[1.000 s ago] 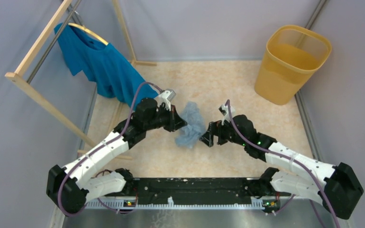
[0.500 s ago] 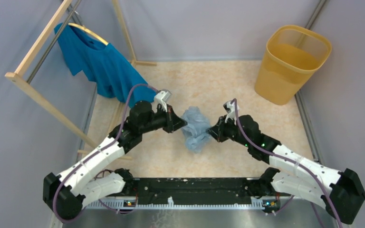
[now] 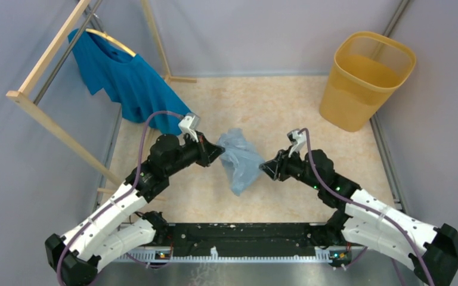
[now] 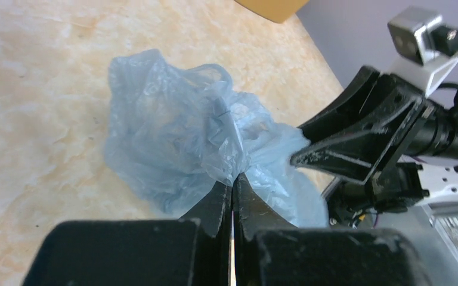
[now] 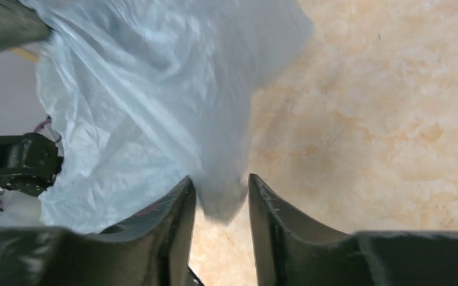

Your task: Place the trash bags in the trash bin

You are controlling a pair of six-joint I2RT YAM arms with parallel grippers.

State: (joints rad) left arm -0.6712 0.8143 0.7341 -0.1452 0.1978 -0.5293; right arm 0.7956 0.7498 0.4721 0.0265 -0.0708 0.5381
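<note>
The trash bag [image 3: 240, 162] is a pale grey-blue film, held off the tabletop between my two grippers. My left gripper [image 3: 217, 150] is shut on a bunched edge of it; in the left wrist view [image 4: 234, 176] the jaws are pressed together on the film [image 4: 173, 131]. My right gripper [image 3: 265, 168] is at the bag's right side. In the right wrist view [image 5: 220, 186] its jaws stand apart, with a tip of the bag [image 5: 143, 89] hanging between them. The yellow-orange trash bin [image 3: 367, 80] stands upright at the far right corner, away from both grippers.
A bright blue T-shirt [image 3: 128, 80] hangs on a wooden rack [image 3: 48, 53] at the far left, just behind my left arm. Grey walls close in the marbled tabletop [image 3: 274, 107] on three sides.
Both grippers have risen, the left one also moving slightly leftward. The bag has gone from a crumpled clump to a wider, stretched sheet hanging between them.
</note>
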